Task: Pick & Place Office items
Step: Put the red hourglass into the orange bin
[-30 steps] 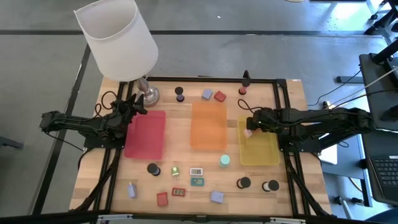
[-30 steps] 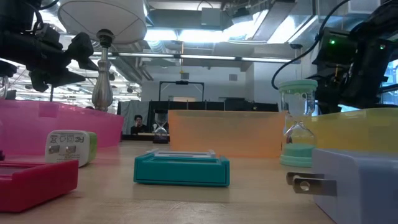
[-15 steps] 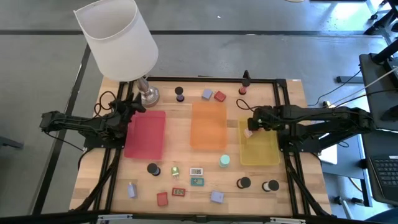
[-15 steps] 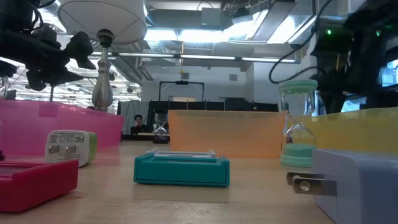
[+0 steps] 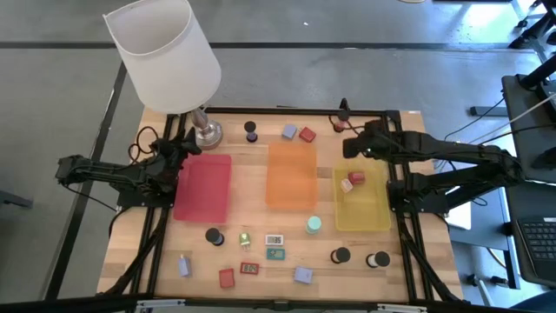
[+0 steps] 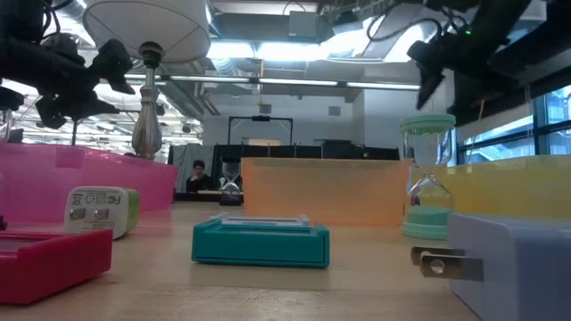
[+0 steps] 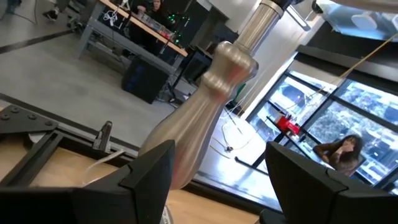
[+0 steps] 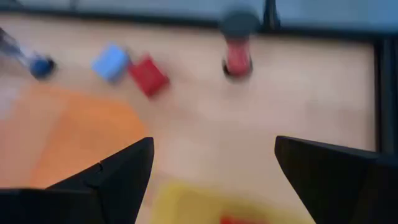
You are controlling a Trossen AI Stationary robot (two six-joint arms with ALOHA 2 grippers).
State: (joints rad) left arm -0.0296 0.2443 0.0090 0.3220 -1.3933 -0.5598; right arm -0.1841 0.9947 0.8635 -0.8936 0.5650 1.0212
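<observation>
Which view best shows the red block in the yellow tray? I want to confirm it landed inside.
The high view: the red block lies inside the yellow tray, near its far end. The right wrist view catches only a red sliver at its edge. The low view's tray wall hides it; the left wrist view faces the lamp.

Both arms are showing dark, near-black segmented links joined by rounded joint housings, each one mounted on a black frame rail at its side of the table. Black cables are looping beside the left arm (image 5: 104, 171) near its wrist, and thin cables are trailing off behind the right arm (image 5: 452, 161). Each wrist is carrying two broad, flat, matte black fingers (image 7: 146, 177) with angular, bevelled edges. A small green indicator light is glowing on the right arm's upper housing.
</observation>
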